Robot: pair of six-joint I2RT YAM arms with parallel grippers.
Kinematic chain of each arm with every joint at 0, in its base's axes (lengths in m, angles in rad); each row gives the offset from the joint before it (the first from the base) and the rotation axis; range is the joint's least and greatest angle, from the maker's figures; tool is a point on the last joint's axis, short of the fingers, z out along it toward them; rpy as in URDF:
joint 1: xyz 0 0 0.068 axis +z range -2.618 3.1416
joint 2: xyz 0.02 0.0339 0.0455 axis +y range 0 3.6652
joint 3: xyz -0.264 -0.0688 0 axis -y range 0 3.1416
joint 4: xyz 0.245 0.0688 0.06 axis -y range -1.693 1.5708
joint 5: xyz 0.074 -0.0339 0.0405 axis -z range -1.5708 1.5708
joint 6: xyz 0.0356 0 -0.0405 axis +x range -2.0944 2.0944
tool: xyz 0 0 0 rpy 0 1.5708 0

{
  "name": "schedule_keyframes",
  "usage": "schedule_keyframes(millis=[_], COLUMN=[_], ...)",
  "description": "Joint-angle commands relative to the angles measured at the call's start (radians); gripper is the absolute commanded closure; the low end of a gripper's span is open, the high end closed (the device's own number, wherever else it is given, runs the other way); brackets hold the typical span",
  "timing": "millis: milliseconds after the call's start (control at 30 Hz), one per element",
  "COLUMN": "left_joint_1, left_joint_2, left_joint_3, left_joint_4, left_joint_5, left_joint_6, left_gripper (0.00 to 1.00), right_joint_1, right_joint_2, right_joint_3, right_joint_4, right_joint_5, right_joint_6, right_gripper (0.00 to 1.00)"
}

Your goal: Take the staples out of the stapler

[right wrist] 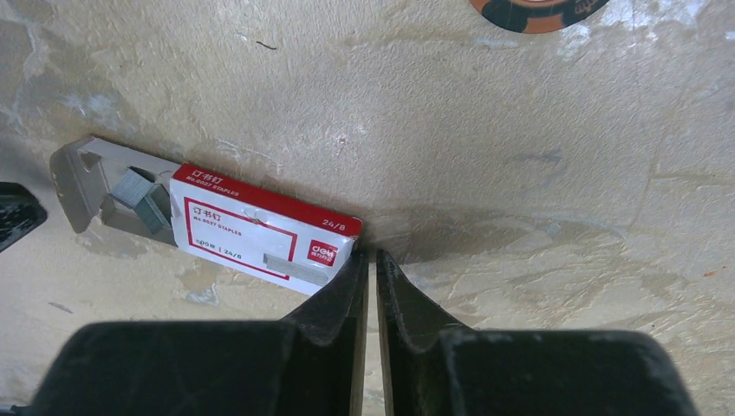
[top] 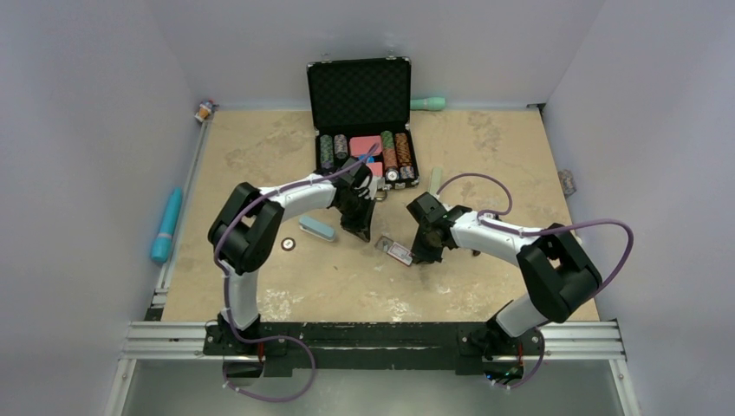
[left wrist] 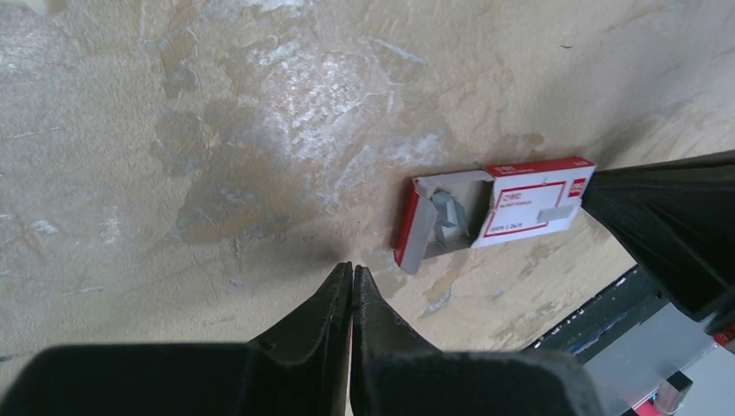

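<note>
A small light-blue stapler lies on the table left of centre. A red-and-white staple box lies between my grippers with its grey tray pulled out. It also shows in the left wrist view and the right wrist view. Short silver-grey staples lie in the open tray, also seen in the right wrist view. My left gripper is shut and empty, just beside the tray end, between the stapler and the box. My right gripper is shut and empty, with its tips at the box's closed end.
An open black case with poker chips stands at the back. A loose chip lies by the stapler and another shows in the right wrist view. A teal tube lies off the table's left edge.
</note>
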Motion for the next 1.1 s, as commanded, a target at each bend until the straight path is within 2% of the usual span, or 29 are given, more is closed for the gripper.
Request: schedule_keyframes(millis=[0, 100, 1067], left_joint_1=[-0.011, -0.014, -0.056], left_joint_2=[0.028, 0.039, 0.09], left_joint_3=[0.036, 0.034, 0.0], left_joint_4=[0.015, 0.007, 0.049], left_joint_5=[-0.033, -0.064, -0.04], left_joint_6=[-0.005, 0.001, -0.039], left_gripper=[0.95, 1.0, 1.0], right_joint_1=[-0.002, -0.003, -0.002], right_joint_2=[0.013, 0.017, 0.063], right_joint_3=[0.016, 0.022, 0.036], right_joint_4=[-0.015, -0.015, 0.034], right_joint_5=[0.025, 0.027, 0.021], right_joint_6=[-0.01, -0.018, -0.088], right_gripper=[0.88, 0.88, 0.89])
